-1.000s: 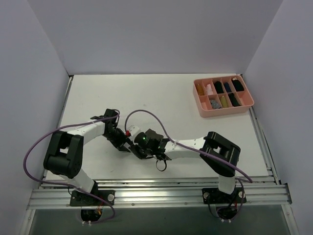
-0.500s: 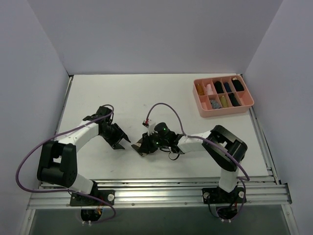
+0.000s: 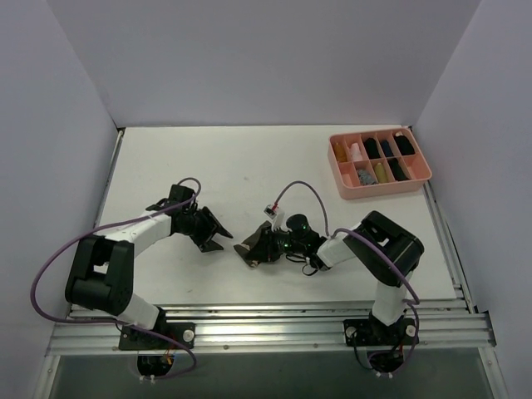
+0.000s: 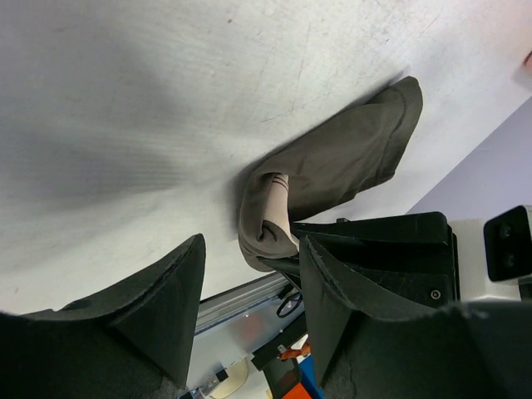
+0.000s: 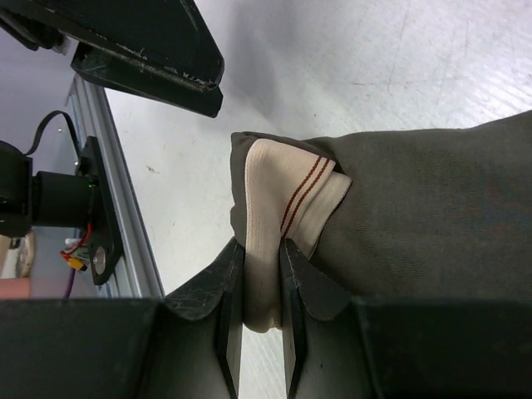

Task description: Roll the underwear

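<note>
While the underwear (image 3: 252,251) lay bunched on the white table (image 3: 249,166), towards its near edge and between the two arms, you had your right gripper (image 3: 261,248) clamped on it. Seen from the right wrist, its fingers (image 5: 229,283) were pinched close together on a fold of the cream waistband (image 5: 283,208), which carried two thin reddish stripes. The olive-brown cloth spread away to the right of that fold. Your left gripper (image 3: 218,236) stood near the garment on its left, jaws spread wide with nothing between them. The right wrist view showed a strip of bare table between that gripper and the cloth. From the left wrist, the two dark fingers framed tabletop, and the underwear lay beyond their tips as a partly rolled bundle. The waistband showed at its curled end, and the right gripper's black body sat close behind. Well apart, near the far right corner, sat the pink compartment tray (image 3: 384,190) with small rolled items in its cells.
</note>
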